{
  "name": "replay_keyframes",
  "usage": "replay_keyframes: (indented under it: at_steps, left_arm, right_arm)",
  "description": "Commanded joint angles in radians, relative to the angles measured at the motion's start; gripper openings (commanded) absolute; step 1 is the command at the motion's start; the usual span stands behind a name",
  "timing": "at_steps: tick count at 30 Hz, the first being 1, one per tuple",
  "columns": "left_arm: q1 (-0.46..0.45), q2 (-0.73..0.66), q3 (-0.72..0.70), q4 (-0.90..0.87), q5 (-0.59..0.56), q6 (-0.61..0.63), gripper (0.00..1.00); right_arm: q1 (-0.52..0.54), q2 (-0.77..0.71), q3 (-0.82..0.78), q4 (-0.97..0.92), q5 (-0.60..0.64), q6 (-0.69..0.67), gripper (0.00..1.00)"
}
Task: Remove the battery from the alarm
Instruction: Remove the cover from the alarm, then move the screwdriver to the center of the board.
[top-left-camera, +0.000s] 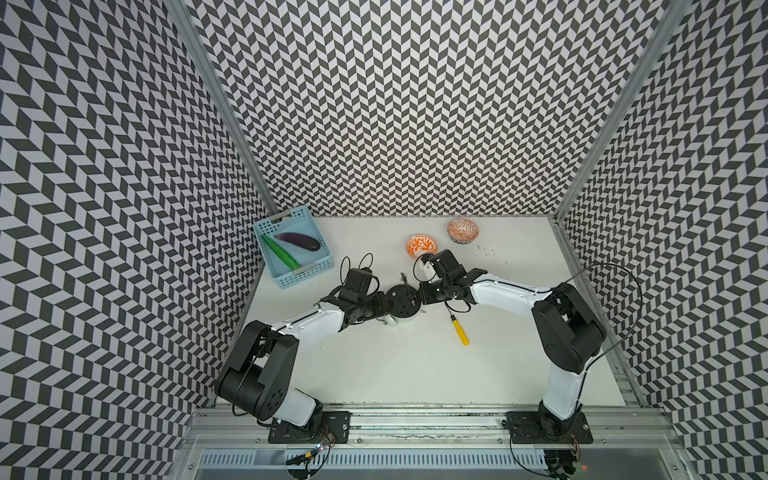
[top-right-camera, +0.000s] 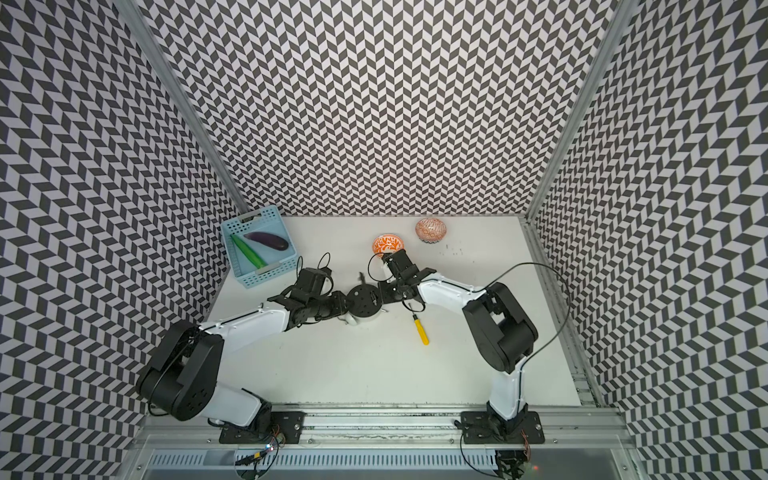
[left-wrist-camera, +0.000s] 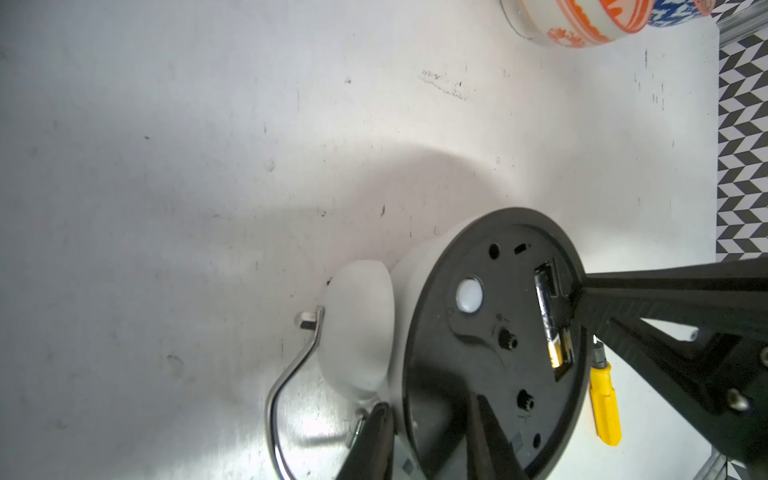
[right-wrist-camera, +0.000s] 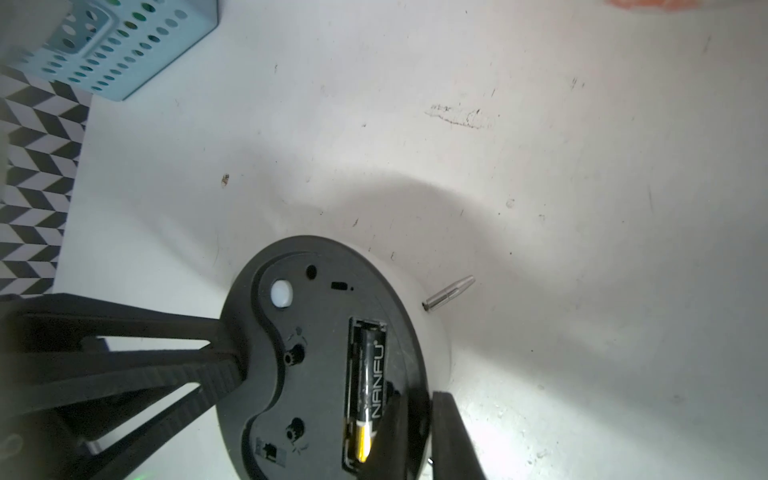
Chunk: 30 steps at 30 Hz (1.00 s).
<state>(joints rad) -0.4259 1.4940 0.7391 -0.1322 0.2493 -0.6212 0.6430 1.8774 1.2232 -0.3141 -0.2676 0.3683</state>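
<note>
The alarm (top-left-camera: 401, 303) lies face down mid-table in both top views, its black round back (top-right-camera: 363, 305) turned up. In an open slot in that back sits the battery (right-wrist-camera: 370, 382), black with a gold end (left-wrist-camera: 557, 353). My left gripper (left-wrist-camera: 432, 405) is shut on the alarm's rim near a white bell (left-wrist-camera: 357, 328), one finger on the back and one on the white side. From the opposite side my right gripper (right-wrist-camera: 419, 397) reaches, part open, over the rim beside the slot. Its inner fingertip rests on the back against the battery.
A yellow-handled screwdriver (top-left-camera: 459, 330) lies just right of the alarm, under the right wrist. Two orange-patterned bowls (top-left-camera: 421, 246) (top-left-camera: 463, 230) stand behind. A blue basket (top-left-camera: 305, 272) holding an eggplant and a cucumber sits at the back left. A small dark piece (top-left-camera: 402, 276) lies behind the alarm.
</note>
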Motion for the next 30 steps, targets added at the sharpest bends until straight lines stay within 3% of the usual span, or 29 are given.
replay_keyframes:
  at_steps: [1, 11, 15, 20, 24, 30]
  left_arm:
    - [-0.007, 0.018, 0.000, -0.099, -0.077, 0.021, 0.29]
    - [-0.008, -0.025, 0.064, -0.193, -0.109, 0.025, 0.37]
    - [-0.008, -0.072, 0.092, -0.241, -0.111, 0.023, 0.42]
    - [0.002, -0.130, 0.142, -0.318, -0.106, 0.032, 0.56]
    - [0.011, -0.187, 0.144, -0.339, -0.067, 0.044, 0.71]
    - [0.155, -0.267, 0.109, -0.346, 0.059, 0.047, 0.85]
  right_arm:
    - [-0.013, 0.020, -0.050, -0.178, -0.085, 0.007, 0.16]
    - [-0.039, -0.073, 0.113, -0.257, -0.048, -0.024, 0.23]
    - [-0.048, -0.120, 0.212, -0.294, 0.001, -0.032, 0.31]
    - [-0.107, -0.209, 0.215, -0.378, 0.082, -0.065, 0.43]
    - [-0.121, -0.215, 0.139, -0.549, 0.220, -0.098, 0.44]
    - [-0.120, -0.357, -0.204, -0.524, 0.188, -0.047, 0.53]
